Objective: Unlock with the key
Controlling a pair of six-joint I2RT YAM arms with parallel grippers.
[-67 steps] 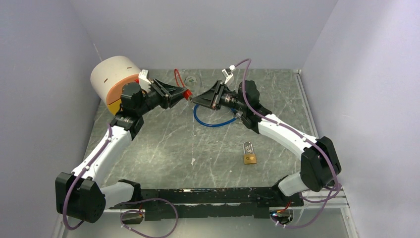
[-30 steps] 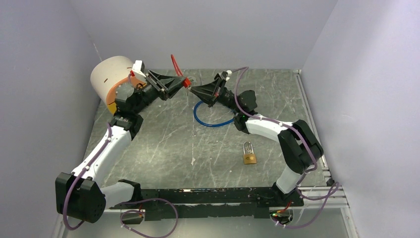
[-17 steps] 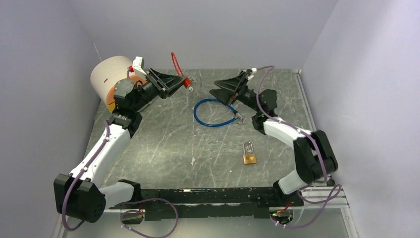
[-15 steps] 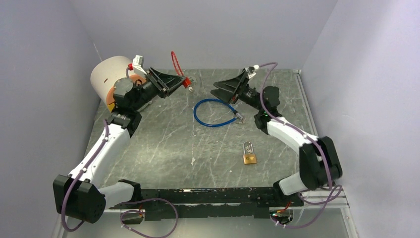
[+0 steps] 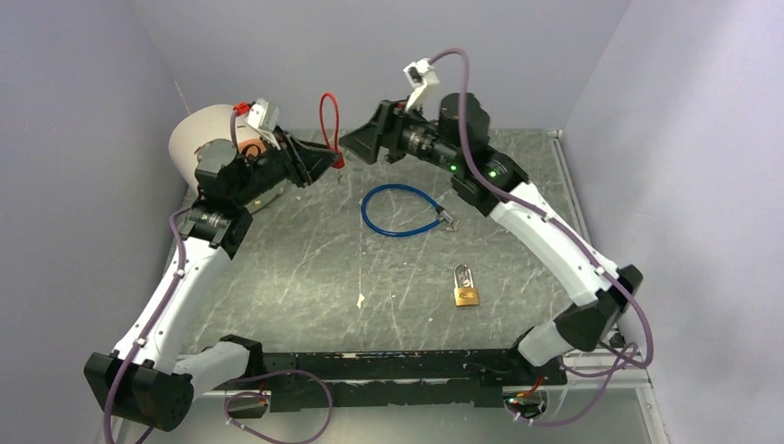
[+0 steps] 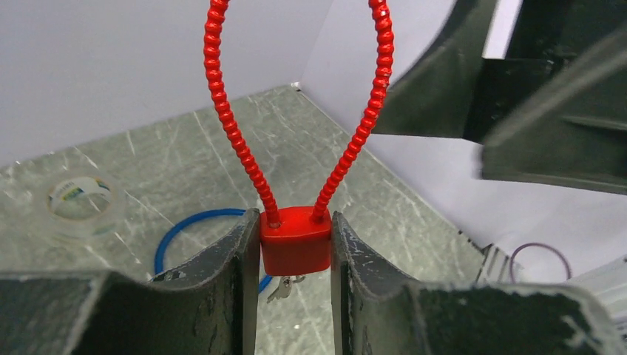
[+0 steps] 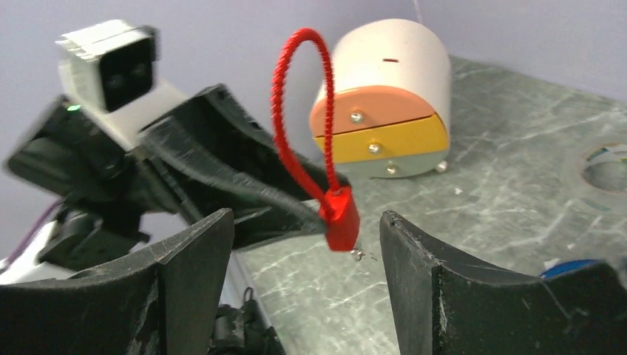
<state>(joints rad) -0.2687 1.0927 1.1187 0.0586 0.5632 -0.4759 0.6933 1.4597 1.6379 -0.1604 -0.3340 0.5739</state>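
Pinching the red cable lock [image 6: 296,244] by its stiff body, the left gripper [image 6: 296,222] presents the light, probably slippery key [image 6: 285,287] dangling below its jaws to the wide-open right gripper [image 7: 307,222].

Nothing legible anywhere. On the inner core of the clear tape roll [image 6: 68,192] lying on the surface, a printed label in blue, yellow and green, too blurred to read in the left wrist view and cut off at the frame edge in the right wrist view. On the face of the brass padlock [image 5: 467,296], a dark stamped mark, too small to make out from above.
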